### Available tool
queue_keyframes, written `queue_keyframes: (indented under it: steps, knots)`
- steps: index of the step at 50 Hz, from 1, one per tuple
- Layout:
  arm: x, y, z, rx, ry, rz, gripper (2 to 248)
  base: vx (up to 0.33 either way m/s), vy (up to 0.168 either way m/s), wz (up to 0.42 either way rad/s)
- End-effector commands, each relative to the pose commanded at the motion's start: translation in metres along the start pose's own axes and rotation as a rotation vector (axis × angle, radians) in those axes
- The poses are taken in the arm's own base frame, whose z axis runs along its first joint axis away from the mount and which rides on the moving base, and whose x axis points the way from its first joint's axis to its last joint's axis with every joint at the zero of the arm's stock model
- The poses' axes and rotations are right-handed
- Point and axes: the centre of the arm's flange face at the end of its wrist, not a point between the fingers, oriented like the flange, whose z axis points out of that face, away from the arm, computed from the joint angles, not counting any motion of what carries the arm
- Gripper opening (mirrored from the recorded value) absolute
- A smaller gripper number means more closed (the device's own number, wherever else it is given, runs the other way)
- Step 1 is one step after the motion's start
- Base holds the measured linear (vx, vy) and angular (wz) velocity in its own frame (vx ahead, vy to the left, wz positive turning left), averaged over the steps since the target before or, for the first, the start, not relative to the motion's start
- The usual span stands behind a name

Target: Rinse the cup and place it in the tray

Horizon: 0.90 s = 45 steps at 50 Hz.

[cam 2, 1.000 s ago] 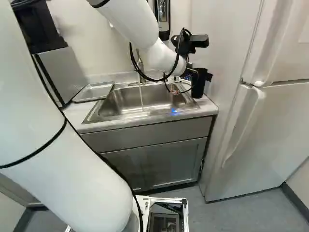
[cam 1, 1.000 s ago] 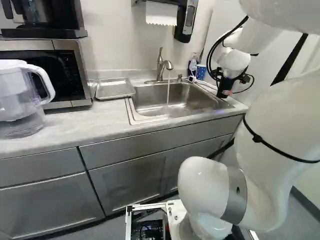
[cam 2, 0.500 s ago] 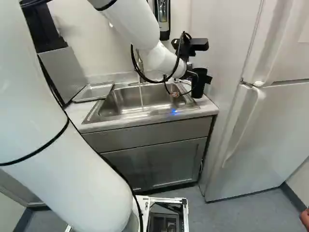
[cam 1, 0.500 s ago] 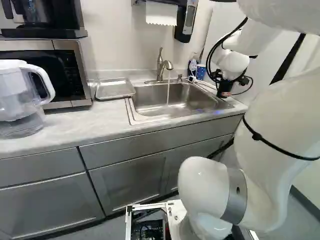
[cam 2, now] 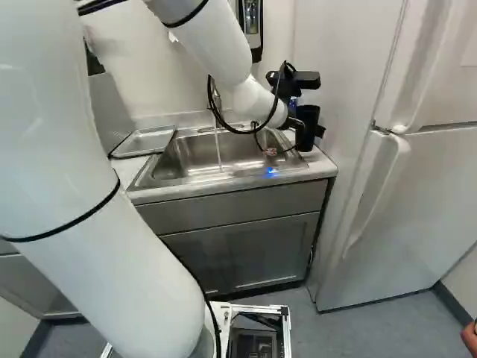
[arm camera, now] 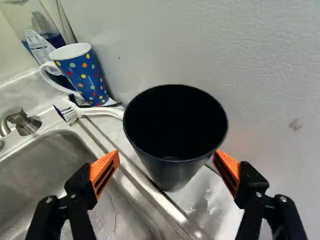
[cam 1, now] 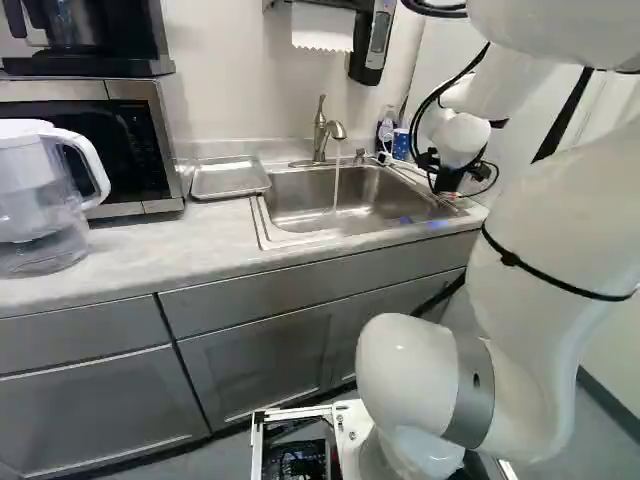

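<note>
We judged this the pick-up step: our claw (arm camera: 166, 156) was open, a finger either side of the black cup (arm camera: 172, 175), which stood upright at its twelve o'clock, beside the sink (cam 1: 300, 205). Next we needed to close evenly, lift, and rinse under the running water (cam 1: 336, 190). The tray (cam 1: 230, 178), at the sink's nine o'clock in the left base view, came last.

The arm (cam 1: 545, 230) is white and rounded, with black straps (cam 1: 511, 260), a grey ring (cam 1: 471, 390) and looping black cables (cam 1: 424, 103). Its black fingers (arm camera: 81, 190) carry slotted orange pads (arm camera: 101, 165) and silvery screws (arm camera: 49, 200).
</note>
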Motion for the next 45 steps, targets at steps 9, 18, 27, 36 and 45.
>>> queue_keyframes:
  steps: [9,18,27,36,45]
  knots:
    - [0.0001,-0.0001,0.0002,0.000,0.000,0.000,247,0.000,0.000,0.000]
    - [0.0001,-0.0001,0.0002,0.000,0.000,0.000,247,0.000,0.000,0.000]
    - [0.0001,-0.0001,0.0002,0.000,0.000,0.000,247,0.000,0.000,0.000]
    - [0.0001,-0.0001,0.0002,0.000,0.000,0.000,247,0.000,0.000,0.000]
    - [0.0001,-0.0001,0.0002,0.000,0.000,0.000,230,0.000,0.000,0.000]
